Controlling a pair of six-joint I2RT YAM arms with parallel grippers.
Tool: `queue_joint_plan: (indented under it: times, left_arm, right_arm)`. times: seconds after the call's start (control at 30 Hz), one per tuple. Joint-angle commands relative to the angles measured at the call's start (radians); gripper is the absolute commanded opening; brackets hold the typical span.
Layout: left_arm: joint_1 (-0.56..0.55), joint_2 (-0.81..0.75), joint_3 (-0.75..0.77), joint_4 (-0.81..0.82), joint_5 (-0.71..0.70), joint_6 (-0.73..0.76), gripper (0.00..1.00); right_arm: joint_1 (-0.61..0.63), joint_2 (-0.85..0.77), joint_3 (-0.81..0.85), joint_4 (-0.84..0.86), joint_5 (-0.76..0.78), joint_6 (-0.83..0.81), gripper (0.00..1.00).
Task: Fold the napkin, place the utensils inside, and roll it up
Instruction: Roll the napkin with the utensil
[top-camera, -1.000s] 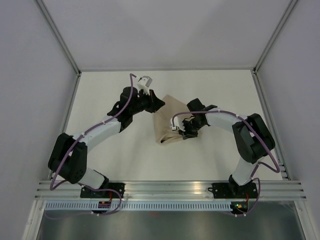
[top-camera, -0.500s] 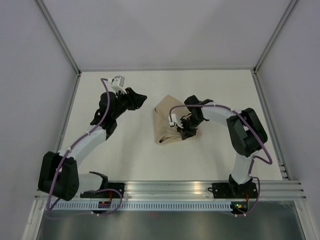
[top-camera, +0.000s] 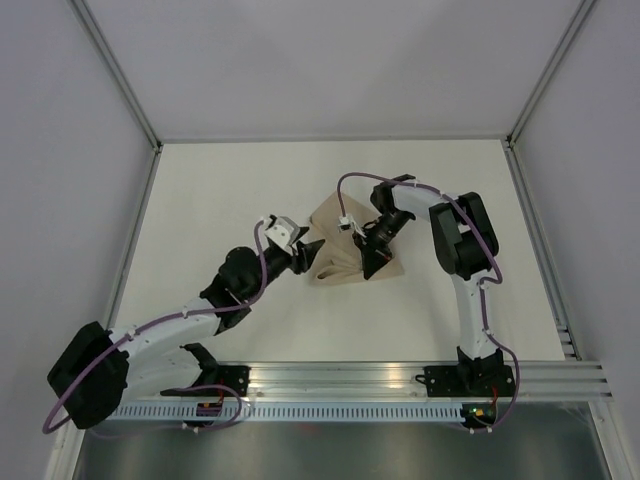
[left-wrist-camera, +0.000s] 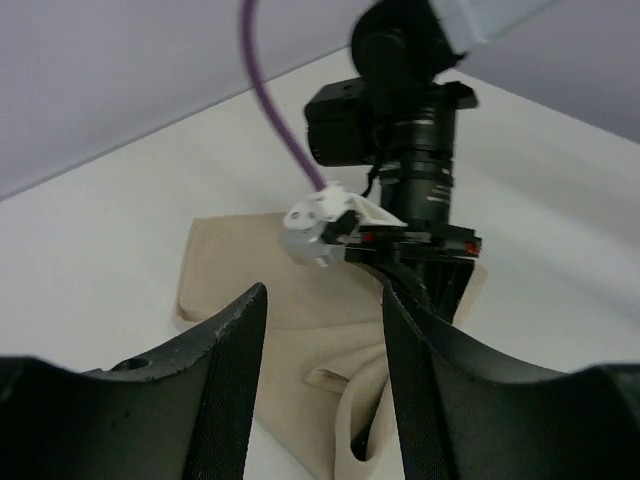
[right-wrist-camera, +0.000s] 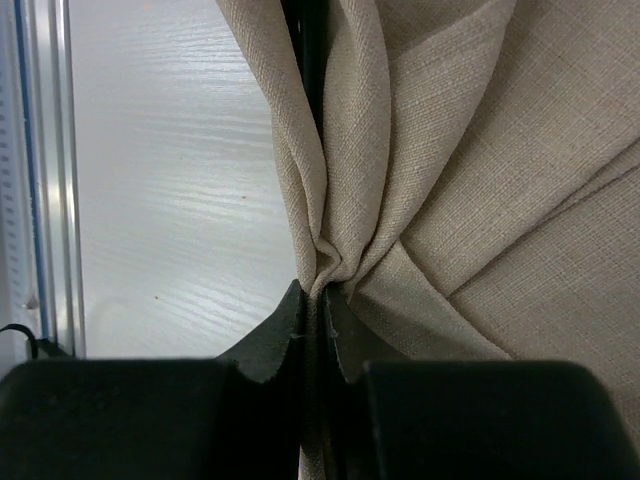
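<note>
The beige napkin (top-camera: 340, 250) lies bunched and partly folded at the table's middle. My right gripper (top-camera: 366, 262) reaches down onto its right part. In the right wrist view that gripper (right-wrist-camera: 318, 300) is shut on a gathered ridge of the napkin (right-wrist-camera: 480, 170). My left gripper (top-camera: 310, 255) is high above the cloth's left edge. Seen from the left wrist, it (left-wrist-camera: 320, 290) stands open and empty, its fingers (left-wrist-camera: 225, 370) framing a loose fold of napkin (left-wrist-camera: 260, 270). No utensils show; a dark strip (right-wrist-camera: 310, 60) between folds may be shadow.
White table (top-camera: 220, 190) with upright white walls on three sides. An aluminium rail (top-camera: 340, 375) runs along the near edge with both arm bases on it. The right arm's wrist and camera (left-wrist-camera: 400, 130) loom just beyond the left fingers.
The left arm swung out to the far left, then came back high above the napkin's left edge, and its jaws opened. The right gripper kept its pinch and stayed in place.
</note>
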Motion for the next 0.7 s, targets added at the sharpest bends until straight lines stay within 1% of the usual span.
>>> queue_joint_plan:
  times: [0.0, 0.07, 0.1, 0.13, 0.23, 0.3, 0.43, 0.67]
  left_arm:
    - [-0.123, 0.057, 0.069, 0.029, -0.044, 0.276, 0.56]
    - [-0.16, 0.109, 0.095, -0.014, -0.021, 0.342, 0.57]
    - [-0.198, 0.171, 0.124, -0.056, -0.016, 0.365, 0.58]
    - [-0.214, 0.204, 0.144, -0.092, -0.017, 0.413, 0.58]
    - [-0.271, 0.336, 0.213, -0.178, -0.021, 0.482, 0.58]
    - [-0.292, 0.423, 0.25, -0.202, -0.014, 0.506, 0.58]
    - [-0.308, 0.535, 0.293, -0.236, -0.002, 0.572, 0.59]
    - [-0.308, 0.638, 0.359, -0.269, 0.001, 0.634, 0.61]
  right_arm:
    - [-0.011, 0.113, 0.051, -0.155, 0.011, -0.084, 0.02]
    - [-0.016, 0.139, 0.077, -0.192, 0.007, -0.086, 0.02]
    - [-0.018, 0.161, 0.101, -0.202, 0.008, -0.086, 0.02]
    - [-0.018, 0.171, 0.111, -0.209, 0.007, -0.084, 0.02]
    - [-0.019, 0.201, 0.146, -0.229, 0.013, -0.066, 0.02]
    - [-0.019, 0.216, 0.165, -0.233, 0.017, -0.053, 0.02]
    - [-0.024, 0.247, 0.195, -0.238, 0.03, -0.018, 0.02]
    - [-0.025, 0.27, 0.217, -0.238, 0.04, 0.013, 0.02]
